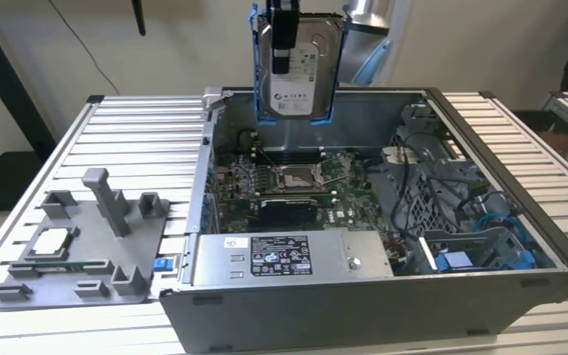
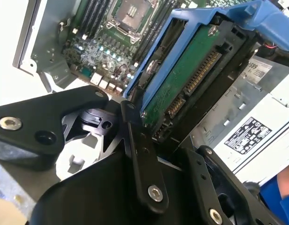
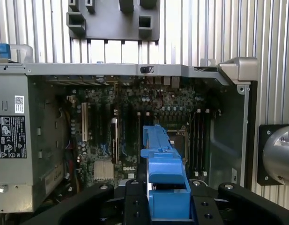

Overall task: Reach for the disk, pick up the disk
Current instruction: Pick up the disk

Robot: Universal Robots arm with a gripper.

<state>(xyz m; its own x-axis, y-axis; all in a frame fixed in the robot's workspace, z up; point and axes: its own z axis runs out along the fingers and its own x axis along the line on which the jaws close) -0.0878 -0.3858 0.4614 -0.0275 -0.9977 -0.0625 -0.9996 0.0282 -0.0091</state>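
One disk (image 1: 302, 70) hangs upright above the open computer case (image 1: 521, 251), clamped in the tool (image 1: 284, 33); the second wrist view shows its green circuit board (image 2: 191, 75) underside.

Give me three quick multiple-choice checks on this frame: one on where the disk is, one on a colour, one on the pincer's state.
1. Where is the disk?
A. Flat on the motherboard
B. Lifted above the open computer case
C. On the grey fixture plate

2. What colour is the bracket framing the disk?
A. Red
B. Bright blue
C. Yellow

3. What is the pincer's state?
A. Open, away from the disk
B. Shut on nothing
C. Shut on the disk

Answers:
1 B: in the exterior view the disk hangs upright over the computer case, apart from the motherboard.
2 B: the bracket is bright blue in both wrist views.
3 C: the pincer clamps the disk's upper edge, and the disk is off any support.
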